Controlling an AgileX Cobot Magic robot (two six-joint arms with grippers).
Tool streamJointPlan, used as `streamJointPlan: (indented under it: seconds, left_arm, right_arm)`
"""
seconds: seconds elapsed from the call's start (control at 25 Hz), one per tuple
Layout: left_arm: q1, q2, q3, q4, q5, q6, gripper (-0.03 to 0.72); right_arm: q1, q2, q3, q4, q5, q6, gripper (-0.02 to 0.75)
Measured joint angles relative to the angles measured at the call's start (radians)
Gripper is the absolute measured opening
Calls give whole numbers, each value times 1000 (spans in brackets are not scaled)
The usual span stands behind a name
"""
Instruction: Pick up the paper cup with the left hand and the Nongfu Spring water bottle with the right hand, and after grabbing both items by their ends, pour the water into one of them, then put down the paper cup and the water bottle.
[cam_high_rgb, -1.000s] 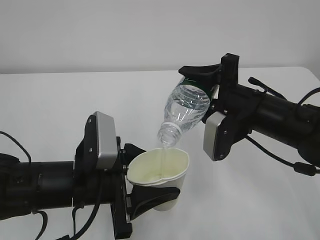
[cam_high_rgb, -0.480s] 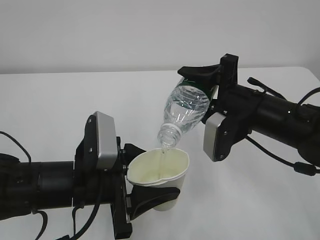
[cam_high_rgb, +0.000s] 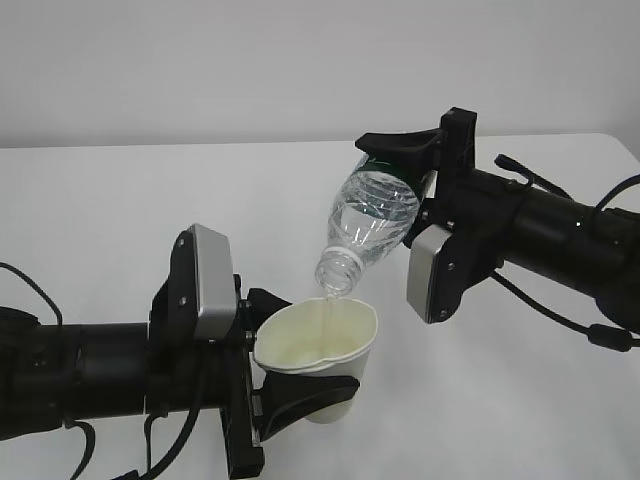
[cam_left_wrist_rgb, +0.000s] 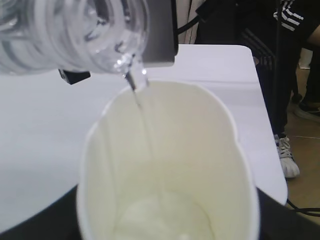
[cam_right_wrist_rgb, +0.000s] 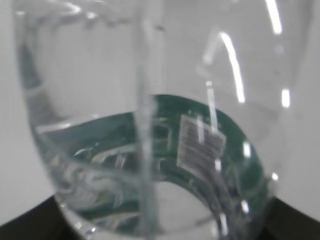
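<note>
On the left of the exterior view, the left hand (cam_high_rgb: 285, 385), a black two-finger gripper with a silver-grey plate at its wrist, is reaching in level from the left edge and clamping the small white tapered paper cup (cam_high_rgb: 320, 360) around its upper body. The jaws are standing fairly wide, pressed against the cup's sides, and the squeeze is bending the rolled rim into a lobed outline. The cup is sitting roughly upright above the white table (cam_high_rgb: 120, 220), its cream inside open to the sky.

Just above the far side of that rim, the capless neck of the clear ribbed plastic Nongfu Spring water bottle (cam_high_rgb: 370, 225) is hanging, mouth down and to the left. The bottle's long axis is running on a slant from that mouth up and to the right, to its base. A thin thread of clear water (cam_left_wrist_rgb: 142, 112) is falling from the mouth into the cup, and a shallow pool is gathering at the bottom.

On the right, the right hand (cam_high_rgb: 425, 165), the other black pincer gripper with its grey plate and cables, is gripping the bottle at its base end, by the dark green label band, jaws set wide around it. Probably the next move turns on righting the bottle about that held end, lifting the mouth up and right, clear of the rim.
</note>
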Motion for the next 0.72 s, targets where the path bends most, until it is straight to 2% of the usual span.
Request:
streamJointPlan:
  seconds: [0.72]
  left_arm:
    - [0,0,0,0,4,0,419]
  right_arm:
    - [0,0,0,0,0,0,459]
